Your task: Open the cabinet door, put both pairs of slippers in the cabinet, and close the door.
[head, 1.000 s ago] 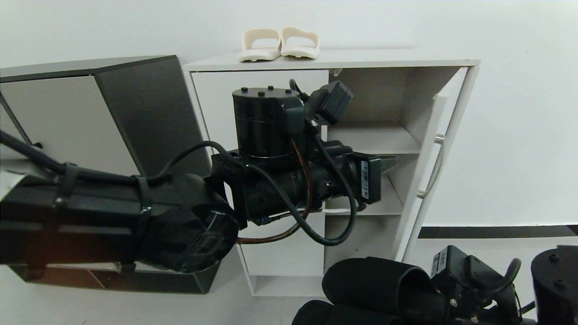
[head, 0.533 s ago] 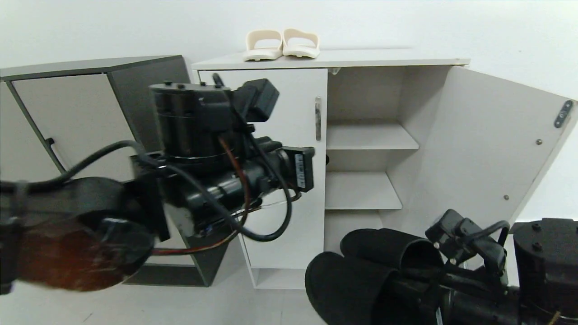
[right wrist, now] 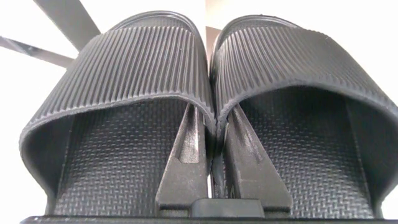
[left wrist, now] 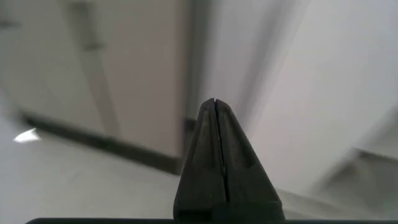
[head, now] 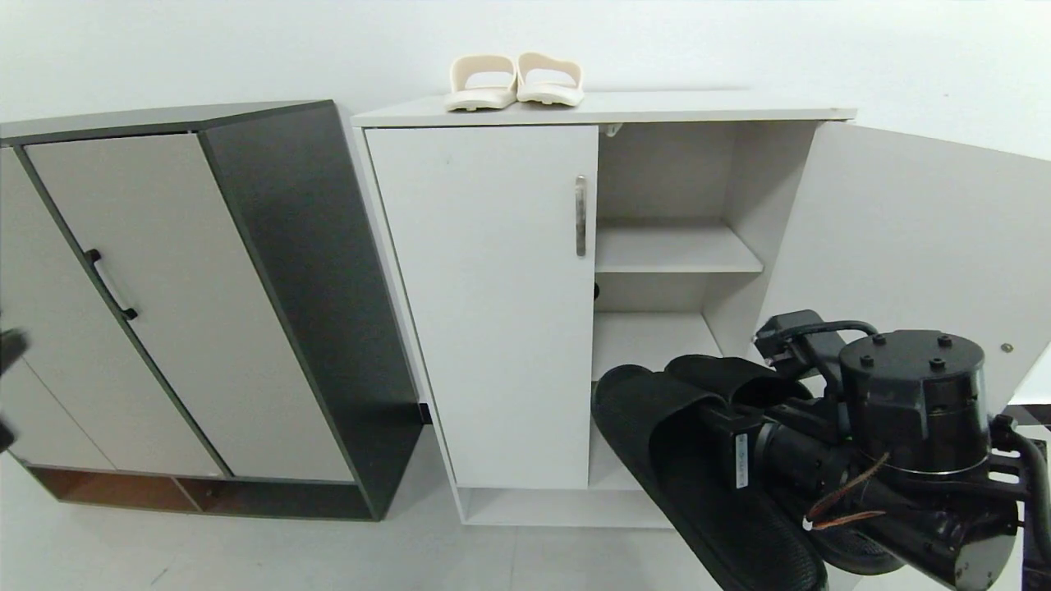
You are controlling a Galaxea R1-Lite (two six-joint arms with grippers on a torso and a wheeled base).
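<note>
Now, head view: the cabinet door (head: 903,246) has gone from half open to swung wide on the right. The left arm that crossed the cabinet (head: 484,304) front has pulled away to the left edge. You can count the opening step as done. The black slippers (head: 698,443) have risen from the lower edge and sit just before the opening, below the middle shelf (head: 657,336). The cream slippers (head: 515,82) wait on the cabinet top, untouched.

Left wrist view: the left hand (left wrist: 216,162) has its fingers pressed together, carrying nothing, with the floor and a cabinet base beyond.

Right wrist view: the right hand (right wrist: 214,155) has one finger inside each black slipper, clamped on their adjoining walls. Your first pair looks ready to go in. The second pair and the closing remain.
</note>
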